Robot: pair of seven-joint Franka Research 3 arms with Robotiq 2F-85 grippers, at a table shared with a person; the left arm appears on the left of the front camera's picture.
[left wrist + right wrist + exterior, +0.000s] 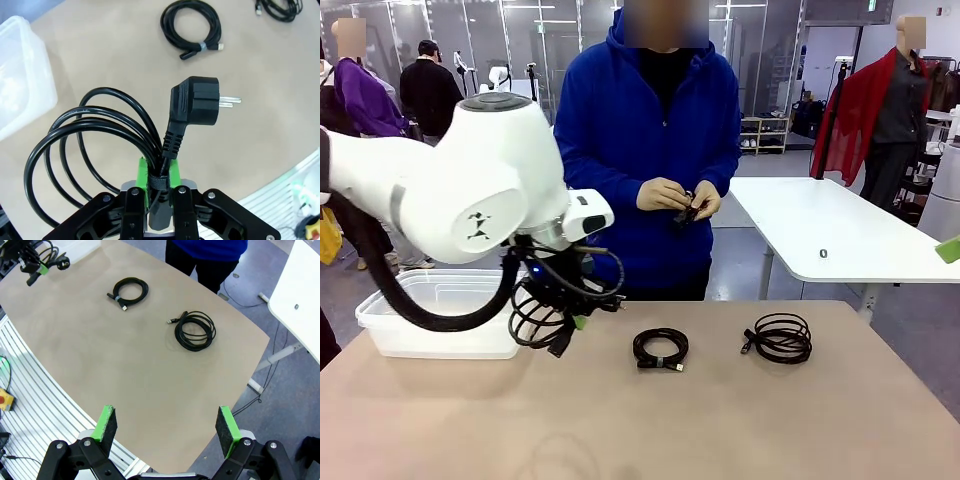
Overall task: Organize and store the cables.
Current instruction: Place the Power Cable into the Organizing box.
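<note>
Beside the clear bin (430,342) — left hand (158,173) clamps a coiled power cable (196,102).

At the left of the front view, a glossy white robot arm (470,180) has bulging rounded joints, a small black symbol (478,225) printed on one, and a thick black hose (410,305) looping beneath. The left gripper (159,172) is black with bright green pads (142,175) and silver screws (180,190); the right gripper (166,416) matches. At top centre, a person (650,230) wears a blue hooded sweatshirt (620,130) with long sleeves (582,160) over a black collar (665,65).
</note>
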